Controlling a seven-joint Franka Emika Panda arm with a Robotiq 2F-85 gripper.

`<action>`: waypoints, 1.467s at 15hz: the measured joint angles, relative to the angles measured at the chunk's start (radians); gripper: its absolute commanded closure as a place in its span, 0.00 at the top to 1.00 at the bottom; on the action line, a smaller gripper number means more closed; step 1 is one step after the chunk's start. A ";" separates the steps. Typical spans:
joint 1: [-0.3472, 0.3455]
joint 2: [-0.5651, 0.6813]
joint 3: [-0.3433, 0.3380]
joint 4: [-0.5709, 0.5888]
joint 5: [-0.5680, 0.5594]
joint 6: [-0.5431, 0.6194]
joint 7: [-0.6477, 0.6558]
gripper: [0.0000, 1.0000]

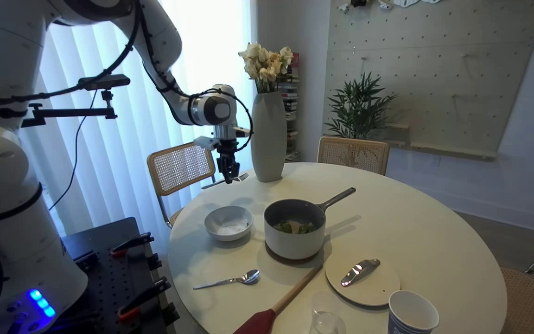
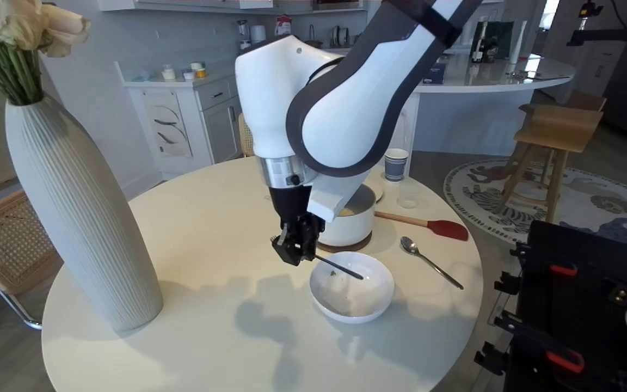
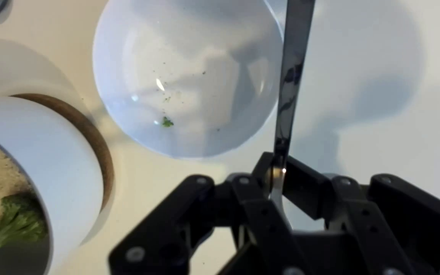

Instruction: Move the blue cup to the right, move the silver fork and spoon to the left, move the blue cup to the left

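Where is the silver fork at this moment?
In the wrist view, the silver fork is held in the pincer, its handle appearing along the right rim of the white bowl.

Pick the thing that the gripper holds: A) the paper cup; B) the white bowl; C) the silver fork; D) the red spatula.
C: the gripper is shut on the silver fork, whose tines stick out beside it in an exterior view.

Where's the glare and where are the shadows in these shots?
In an exterior view, the blinds glow nearly white; in an exterior view, soft shadows fall across the table; in the wrist view, small glints dot the white bowl and dark reflections streak the fork.
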 measured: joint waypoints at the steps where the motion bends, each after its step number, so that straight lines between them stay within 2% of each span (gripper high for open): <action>1: 0.012 0.019 0.000 0.023 0.000 -0.006 0.024 0.03; 11: 0.110 0.231 -0.011 0.308 0.002 -0.141 0.272 0.03; 22: 0.162 0.426 -0.017 0.498 0.012 -0.160 0.518 0.03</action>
